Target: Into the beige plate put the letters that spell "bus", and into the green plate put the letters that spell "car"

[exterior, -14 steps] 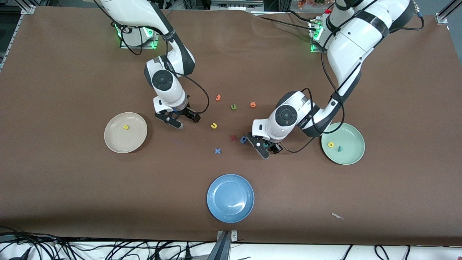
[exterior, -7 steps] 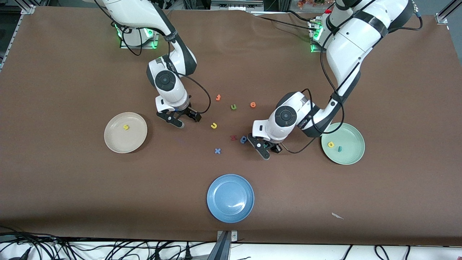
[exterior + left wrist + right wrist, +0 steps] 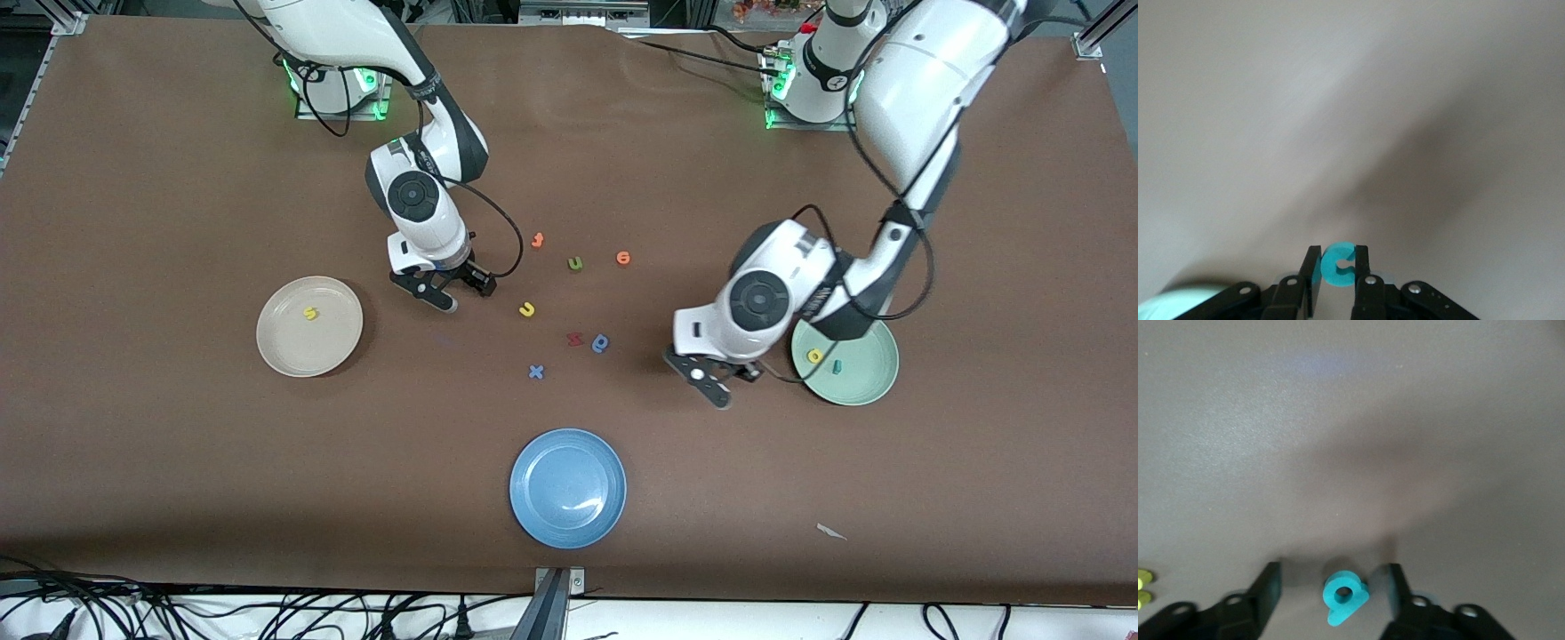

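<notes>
My left gripper (image 3: pixel 725 380) is shut on the light-blue "c" (image 3: pixel 1338 265) and holds it over the bare table beside the green plate (image 3: pixel 869 356). That plate holds a yellow "a" (image 3: pixel 814 356) and a teal "r" (image 3: pixel 836 364). Between the beige plate (image 3: pixel 293 351) and the loose letters, my right gripper (image 3: pixel 458 292) stands low and open. The teal "b" (image 3: pixel 1343 595) lies on the table between its fingers (image 3: pixel 1271 583), touching neither. A yellow "s" (image 3: pixel 310 313) lies in the beige plate. The yellow "u" (image 3: pixel 527 309) lies on the table near the right gripper.
Other letters lie mid-table: a green "u" (image 3: pixel 575 263), two orange ones (image 3: pixel 538 240) (image 3: pixel 623 258), a red one (image 3: pixel 575 339), a dark blue one (image 3: pixel 601 343) and a blue "x" (image 3: pixel 536 372). A blue plate (image 3: pixel 567 487) sits nearest the front camera. A paper scrap (image 3: pixel 831 532) lies near the table's front edge.
My left gripper shut on the "c" beside the dark blue letter and carried it toward the green plate. My right gripper shifted slightly and its fingers narrowed around the "b".
</notes>
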Controlling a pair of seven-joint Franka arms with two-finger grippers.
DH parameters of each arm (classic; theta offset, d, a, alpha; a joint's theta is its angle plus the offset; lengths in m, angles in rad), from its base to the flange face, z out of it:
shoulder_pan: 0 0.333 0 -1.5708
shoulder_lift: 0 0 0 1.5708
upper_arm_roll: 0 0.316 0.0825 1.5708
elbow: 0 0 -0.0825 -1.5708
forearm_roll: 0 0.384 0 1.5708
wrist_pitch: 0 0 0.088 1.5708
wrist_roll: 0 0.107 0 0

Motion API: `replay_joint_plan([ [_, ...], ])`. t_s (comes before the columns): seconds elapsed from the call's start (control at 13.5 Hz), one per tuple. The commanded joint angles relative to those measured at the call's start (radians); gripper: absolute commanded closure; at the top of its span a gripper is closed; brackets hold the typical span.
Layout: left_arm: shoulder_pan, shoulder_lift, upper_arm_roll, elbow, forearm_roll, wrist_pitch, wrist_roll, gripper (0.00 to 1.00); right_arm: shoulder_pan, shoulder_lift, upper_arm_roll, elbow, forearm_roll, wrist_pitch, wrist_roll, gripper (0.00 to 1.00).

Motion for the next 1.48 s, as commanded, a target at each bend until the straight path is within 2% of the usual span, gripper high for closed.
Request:
replay_joint_plan([
  [0.0, 0.076, -0.043, -0.009, -0.067, 0.034, -0.041, 0.026, 1.00, 0.012, -0.009, 0.009, -0.012, 0.003, 0.006, 0.017, 0.39],
  [0.15, 0.150, -0.048, -0.014, -0.110, 0.034, -0.017, 0.063, 1.00, 0.012, -0.015, 0.013, -0.022, 0.003, 0.007, 0.026, 0.40],
  [0.22, 0.194, -0.084, -0.021, -0.179, 0.034, 0.033, 0.089, 1.00, 0.012, -0.017, 0.013, -0.022, 0.003, 0.007, 0.026, 0.41],
  [0.3, 0.233, -0.133, -0.023, -0.276, 0.036, 0.105, 0.106, 1.00, 0.012, -0.020, 0.013, -0.024, 0.003, 0.007, 0.026, 0.44],
  [0.37, 0.269, -0.170, -0.023, -0.349, 0.036, 0.159, 0.112, 1.00, 0.012, -0.020, 0.013, -0.024, 0.003, 0.007, 0.024, 0.52],
  [0.52, 0.302, -0.189, -0.023, -0.418, 0.048, 0.227, 0.126, 0.99, 0.010, -0.020, 0.013, -0.024, 0.003, 0.007, 0.018, 0.61],
  [0.59, 0.348, -0.184, -0.023, -0.426, 0.076, 0.254, 0.151, 0.88, 0.012, -0.020, 0.013, -0.027, 0.003, 0.013, 0.020, 0.65],
  [0.67, 0.363, -0.180, -0.024, -0.426, 0.089, 0.261, 0.176, 0.55, 0.010, -0.020, 0.013, -0.027, 0.003, 0.013, 0.020, 0.70],
  [0.74, 0.368, -0.183, -0.024, -0.426, 0.090, 0.259, 0.185, 0.01, 0.012, -0.021, 0.013, -0.027, 0.003, 0.015, 0.021, 0.72],
  [0.89, 0.366, -0.190, -0.033, -0.411, 0.080, 0.239, 0.187, 0.00, 0.012, -0.020, 0.013, -0.030, 0.003, 0.024, 0.026, 0.76],
  [0.96, 0.368, -0.192, -0.050, -0.396, 0.074, 0.216, 0.184, 0.00, 0.012, -0.020, 0.013, -0.030, 0.003, 0.027, 0.026, 0.82],
  [1.11, 0.363, -0.225, -0.113, -0.350, 0.064, 0.140, 0.167, 0.00, 0.010, -0.026, 0.010, -0.018, 0.001, 0.016, 0.003, 0.87],
  [1.26, 0.363, -0.235, -0.182, -0.226, -0.045, -0.051, 0.112, 0.00, 0.009, -0.053, -0.022, 0.007, 0.001, -0.060, -0.069, 0.87],
  [1.41, 0.360, -0.233, -0.227, -0.086, -0.097, -0.220, 0.063, 0.00, 0.009, -0.089, -0.096, 0.011, 0.000, -0.135, -0.205, 0.87],
])
